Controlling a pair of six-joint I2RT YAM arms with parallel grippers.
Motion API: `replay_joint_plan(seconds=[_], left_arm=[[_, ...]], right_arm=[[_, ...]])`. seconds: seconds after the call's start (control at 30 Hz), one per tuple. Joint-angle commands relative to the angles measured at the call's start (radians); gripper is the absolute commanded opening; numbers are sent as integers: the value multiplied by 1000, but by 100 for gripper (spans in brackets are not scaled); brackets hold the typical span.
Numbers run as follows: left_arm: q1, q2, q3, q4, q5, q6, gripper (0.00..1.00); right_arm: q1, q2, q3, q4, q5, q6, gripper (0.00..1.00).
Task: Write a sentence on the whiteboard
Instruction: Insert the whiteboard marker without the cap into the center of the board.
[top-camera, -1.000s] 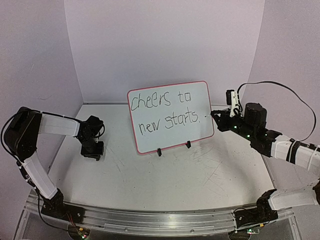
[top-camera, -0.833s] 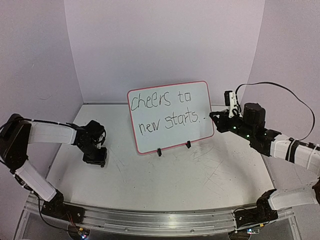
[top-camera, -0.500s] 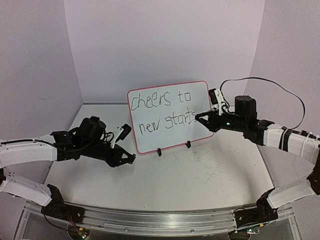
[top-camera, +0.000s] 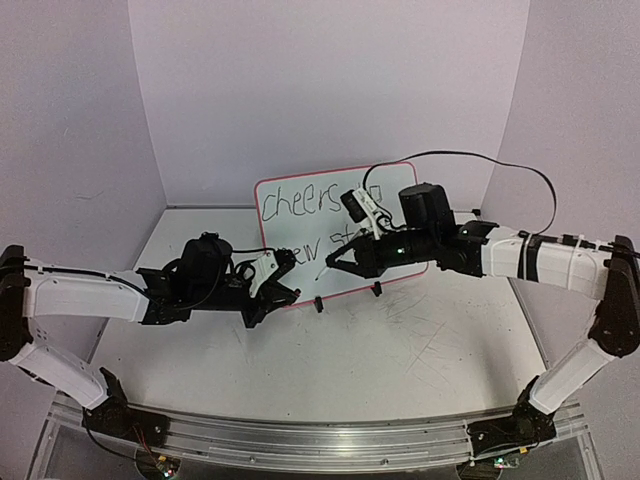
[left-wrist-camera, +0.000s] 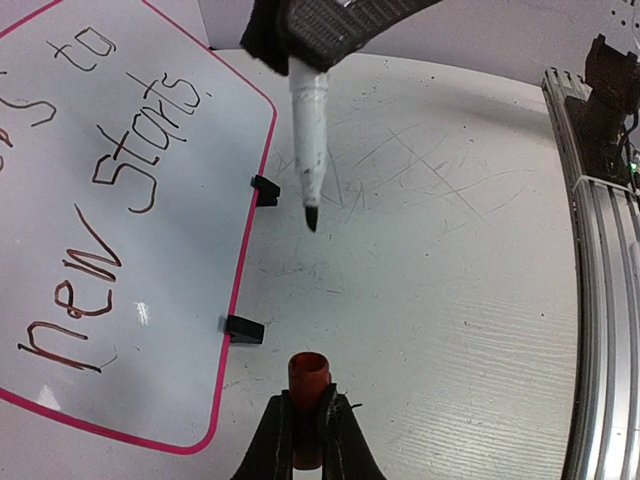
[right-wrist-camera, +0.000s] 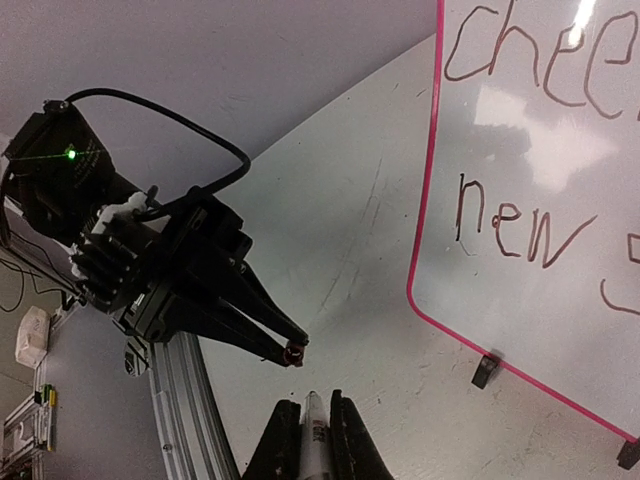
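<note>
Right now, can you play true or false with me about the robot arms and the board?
The left jaws pinch a red cap. True.
The marker in the right jaws is capped. False: its black tip is bare.
The whiteboard lies flat. False: it stands propped on black feet.
The writing includes "new starts". True.

Bright, even light, soft shadows.
Glare patches on the whiteboard (right-wrist-camera: 530, 170) beyond the right gripper (right-wrist-camera: 309, 403); wrist-view edges bend, perhaps slightly blurred.
</note>
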Motion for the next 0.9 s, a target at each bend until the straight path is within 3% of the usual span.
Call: replay_joint_plan(seconds=[0.0, 0.87], left_arm=[[-5, 6, 39, 73, 1, 87, 0], [-6, 11, 39, 70, 29, 62, 0]], right_arm=[[18, 41, 67, -17, 25, 36, 0], [80, 81, 98, -2, 50, 42, 0]])
